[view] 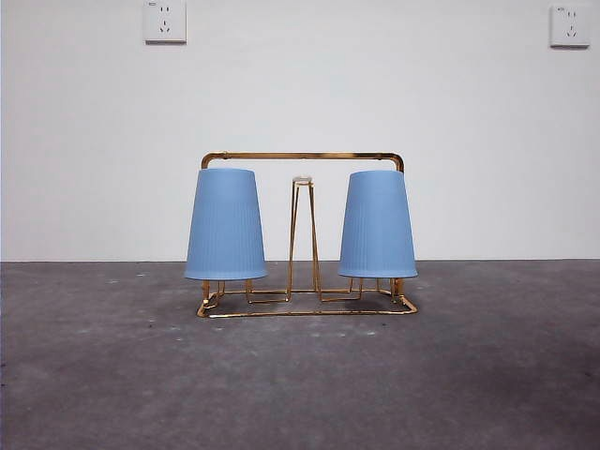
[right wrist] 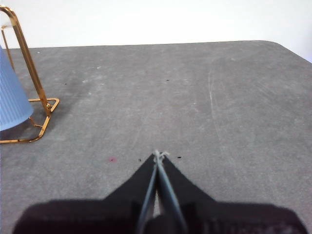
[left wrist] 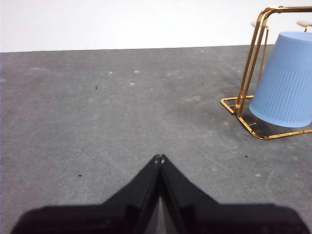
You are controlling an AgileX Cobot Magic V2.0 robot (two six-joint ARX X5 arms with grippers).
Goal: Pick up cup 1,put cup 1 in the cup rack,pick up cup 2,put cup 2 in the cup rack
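Both cups are on the cup rack (view: 305,234). The rack is a gold wire frame with a rectangular base, sitting on the grey counter (view: 300,384) about mid-frame in the front view, in front of a white wall (view: 300,94).

Left blue cup (view: 226,225) is upside down over a prong at the rack's left end, rim just above the base wire. Right blue cup (view: 377,225) is the same at the right end, also inverted, rim clear of the base. Both sit upright on their prongs with no visible tilt. Between them the centre hairpin prong (view: 302,234) stands bare. The handle bar runs across the top, a little above the cups' closed ends.

Left gripper (left wrist: 160,157): jaws closed tip to tip, holding nothing, low over bare counter. It is well apart from the rack, which shows at the edge of its wrist view with one blue cup on it.

Right gripper (right wrist: 158,154): jaws pressed together, nothing between them, also over bare counter and well clear of the rack's other end.

Neither arm shows in the front view. Two wall sockets (view: 165,21) sit high on the wall, one near each top corner.
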